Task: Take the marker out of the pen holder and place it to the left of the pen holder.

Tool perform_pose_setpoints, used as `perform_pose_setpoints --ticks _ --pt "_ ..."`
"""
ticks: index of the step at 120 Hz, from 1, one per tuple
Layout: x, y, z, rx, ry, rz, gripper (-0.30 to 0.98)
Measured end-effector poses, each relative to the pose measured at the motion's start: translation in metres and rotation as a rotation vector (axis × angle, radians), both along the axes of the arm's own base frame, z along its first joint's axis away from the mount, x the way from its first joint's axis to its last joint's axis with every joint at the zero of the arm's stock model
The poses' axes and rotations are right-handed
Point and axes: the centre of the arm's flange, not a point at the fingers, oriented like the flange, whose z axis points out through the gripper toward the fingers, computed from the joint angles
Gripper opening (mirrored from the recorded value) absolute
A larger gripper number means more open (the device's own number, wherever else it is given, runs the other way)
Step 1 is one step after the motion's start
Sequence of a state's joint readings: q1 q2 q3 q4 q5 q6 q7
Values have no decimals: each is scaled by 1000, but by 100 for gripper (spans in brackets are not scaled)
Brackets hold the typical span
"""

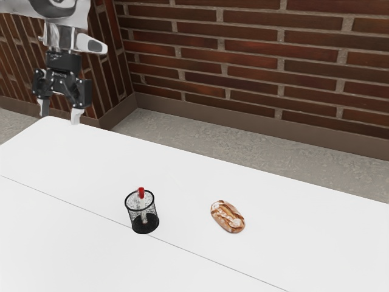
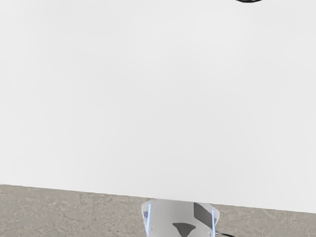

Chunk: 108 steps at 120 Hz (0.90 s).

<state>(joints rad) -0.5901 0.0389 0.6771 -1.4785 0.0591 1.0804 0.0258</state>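
Note:
High at the upper left of the exterior view, my gripper (image 1: 59, 117) hangs open above the table's far-left corner, its two fingers apart with nothing between them. The black mesh pen holder (image 1: 145, 226) stands upright on the white table, well away from the gripper. Inside it leans the marker (image 1: 141, 193), its red cap sticking up above the rim and its pale body visible through the mesh. In the wrist view, a bit of a black rim, likely the pen holder (image 2: 249, 1), shows at the upper edge.
A loaf of bread (image 1: 228, 216) lies on the table (image 1: 292, 243), toward the exterior view's right of the pen holder. A brick wall (image 1: 255, 55) rises beyond the table and floor. In the wrist view, the robot's base (image 2: 173, 217) stands past the table's edge.

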Motion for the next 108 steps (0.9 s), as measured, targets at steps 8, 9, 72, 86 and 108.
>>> perform_pose_setpoints --ticks 8,9,72,86,108 --pt "14 27 1 15 -119 32 69" --pt "15 30 1 17 -132 36 69" --pt "-37 -194 -94 -123 -112 -980 68" --pt "-52 -183 -132 -198 -146 -1133 69" --pt "-55 -207 -182 -235 -158 -1349 69"
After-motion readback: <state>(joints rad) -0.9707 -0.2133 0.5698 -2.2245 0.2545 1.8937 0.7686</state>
